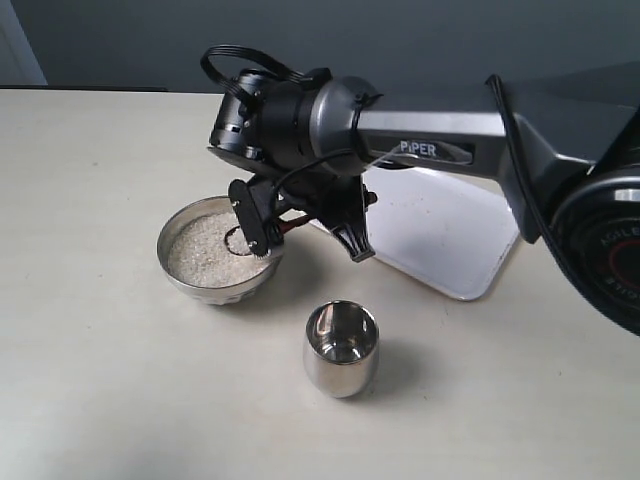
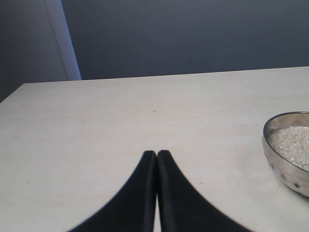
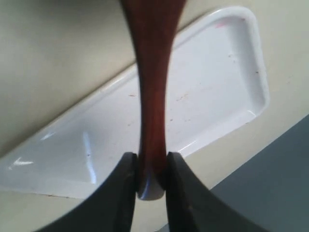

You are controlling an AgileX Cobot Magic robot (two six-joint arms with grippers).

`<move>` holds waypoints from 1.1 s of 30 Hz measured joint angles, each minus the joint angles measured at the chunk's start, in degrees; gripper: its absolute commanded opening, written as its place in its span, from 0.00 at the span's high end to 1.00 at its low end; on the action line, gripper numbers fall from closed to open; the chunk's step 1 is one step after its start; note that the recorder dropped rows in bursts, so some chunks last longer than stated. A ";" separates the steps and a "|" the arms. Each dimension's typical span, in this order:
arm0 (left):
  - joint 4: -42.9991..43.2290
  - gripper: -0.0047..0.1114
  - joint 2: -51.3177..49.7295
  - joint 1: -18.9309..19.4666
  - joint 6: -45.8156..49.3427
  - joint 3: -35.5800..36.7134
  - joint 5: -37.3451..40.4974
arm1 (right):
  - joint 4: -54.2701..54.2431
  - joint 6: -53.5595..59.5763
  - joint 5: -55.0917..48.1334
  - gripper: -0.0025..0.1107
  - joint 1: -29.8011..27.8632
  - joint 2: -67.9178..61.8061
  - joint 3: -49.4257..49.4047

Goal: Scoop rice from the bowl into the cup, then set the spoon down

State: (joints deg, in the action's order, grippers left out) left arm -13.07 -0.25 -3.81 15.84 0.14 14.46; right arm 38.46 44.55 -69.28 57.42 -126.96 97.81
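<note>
Rice [image 1: 208,252] is lying as a pale heap in the bowl [image 1: 216,292], to the left of our right hand [image 3: 151,160]. We are holding the spoon [image 3: 153,92] in that hand, with both fingers pinched narrowly on the slim end of the handle. The oval end is pointing away from the fingertips, down toward the grains. It seems to be sitting in the rice, though one finger is hiding part of it, so we cannot tell whether it is carrying a load yet.

The cup [image 1: 341,348] is standing upright just beside the bowl, not touching it, off to one side of the hand and lower than it. It is looking empty, so we are judging that the scooping step is in hand and no rice is reaching the cup yet.

A white tray [image 1: 455,245] is lying behind the hand, under the forearm. Our left hand [image 2: 157,155] is hanging well apart from all this with its fingers pressed together on nothing, and the bowl is sitting off to its side on the pale surface [image 1: 100,390].

For the next move we are expecting to need a level scoop as the spoon lifts clear of the rim. After that comes a short carry to above the cup's narrow mouth, then a slow roll of the wrist. A quick tilt is likely to spill grains.
</note>
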 measured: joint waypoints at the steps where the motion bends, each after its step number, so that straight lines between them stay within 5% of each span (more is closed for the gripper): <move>1: 0.00 0.96 0.00 0.00 0.00 0.00 0.00 | 0.54 -0.39 0.42 0.98 0.00 -0.09 0.00; 33: 0.00 0.96 0.00 0.00 0.00 0.00 0.00 | 5.93 -7.05 13.42 0.98 0.47 -0.34 0.00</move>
State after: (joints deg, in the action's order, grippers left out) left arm -13.07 -0.25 -3.81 15.84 0.14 14.46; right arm 44.39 37.51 -55.86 57.89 -127.30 97.81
